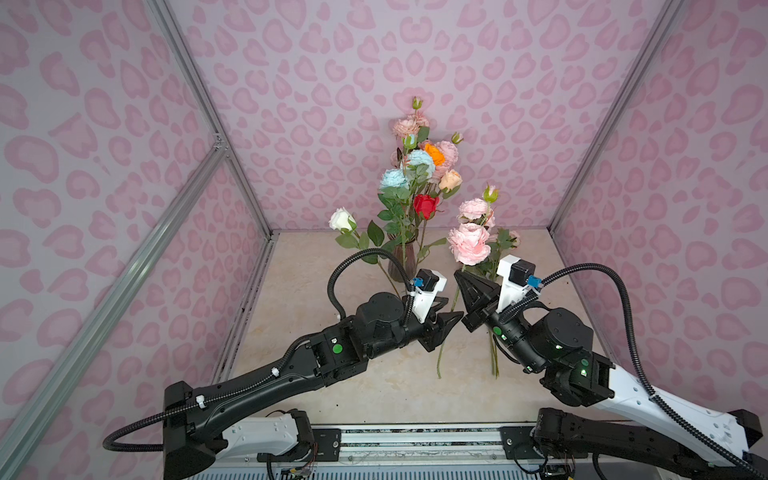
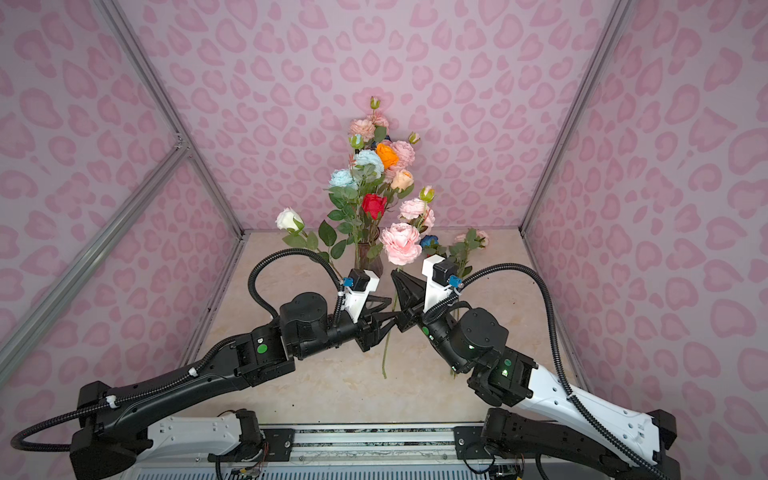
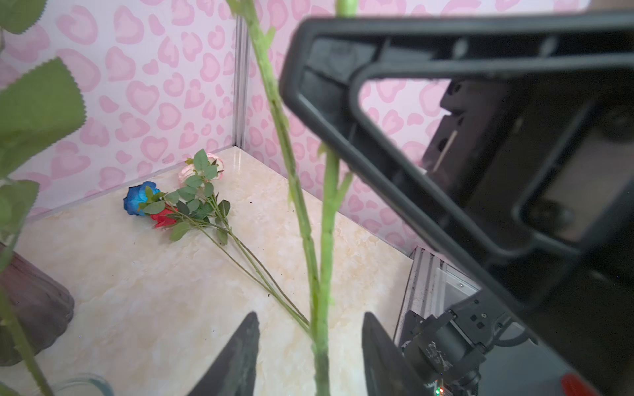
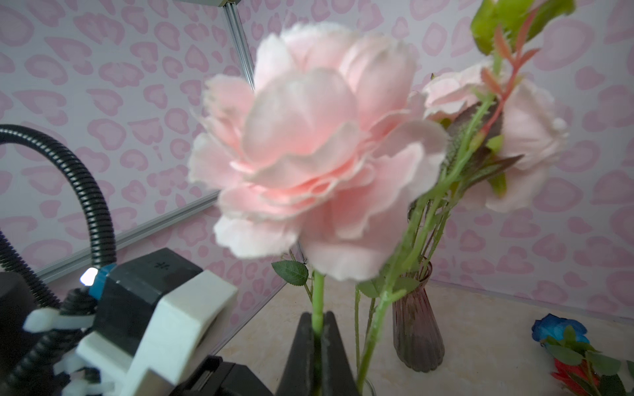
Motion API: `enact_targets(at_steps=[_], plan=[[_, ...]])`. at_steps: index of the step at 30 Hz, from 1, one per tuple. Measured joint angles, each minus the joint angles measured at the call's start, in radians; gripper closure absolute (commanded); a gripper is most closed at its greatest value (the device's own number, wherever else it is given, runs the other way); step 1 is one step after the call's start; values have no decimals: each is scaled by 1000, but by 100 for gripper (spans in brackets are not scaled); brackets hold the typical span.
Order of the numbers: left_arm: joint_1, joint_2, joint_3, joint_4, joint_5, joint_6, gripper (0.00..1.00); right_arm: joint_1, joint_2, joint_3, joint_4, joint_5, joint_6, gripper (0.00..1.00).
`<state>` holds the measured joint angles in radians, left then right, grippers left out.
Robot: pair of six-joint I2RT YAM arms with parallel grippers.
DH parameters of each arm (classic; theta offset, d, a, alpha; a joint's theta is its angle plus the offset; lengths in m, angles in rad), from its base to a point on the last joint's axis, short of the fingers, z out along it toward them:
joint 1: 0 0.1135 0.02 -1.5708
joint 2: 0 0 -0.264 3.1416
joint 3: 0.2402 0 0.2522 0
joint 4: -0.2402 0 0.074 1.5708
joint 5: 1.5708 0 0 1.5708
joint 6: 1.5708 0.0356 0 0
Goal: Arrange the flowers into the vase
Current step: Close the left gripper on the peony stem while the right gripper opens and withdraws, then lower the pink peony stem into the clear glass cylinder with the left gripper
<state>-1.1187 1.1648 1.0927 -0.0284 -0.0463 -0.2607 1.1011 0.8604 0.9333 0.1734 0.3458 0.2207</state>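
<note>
Right end effector (image 4: 317,320) is clamped tight on the stem of a big pink peony (image 4: 308,144), holding it upright above the table (image 1: 374,395). In both top views it sits just right of the vase (image 1: 401,259). Left end effector (image 3: 308,315) is partly open, with the lower green stem (image 3: 320,240) sitting between its fingers. There's a gap on each side, so no grip there. The vase holds a bunch of flowers (image 1: 419,162): light blue, orange, peach, red, pink. A dark blue rose (image 3: 139,199), a red one (image 3: 164,217) and a pale pink one (image 3: 202,169) lie on the table near the back right corner.
</note>
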Motion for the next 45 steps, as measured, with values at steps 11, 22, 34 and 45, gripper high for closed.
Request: enact_targets(at_steps=[11, 22, 34, 45], plan=[[0, 0, 0, 8, -85, 10, 97, 26, 24, 13, -8, -43, 21, 61], [0, -64, -16, 87, -315, 138, 97, 60, -57, 5, -14, -57, -16, 57], [61, 19, -92, 588, -443, 523, 97, 62, -149, -66, -31, 51, -48, 57], [117, 71, -110, 652, -439, 569, 97, 61, -232, -138, -43, 135, -75, 57]])
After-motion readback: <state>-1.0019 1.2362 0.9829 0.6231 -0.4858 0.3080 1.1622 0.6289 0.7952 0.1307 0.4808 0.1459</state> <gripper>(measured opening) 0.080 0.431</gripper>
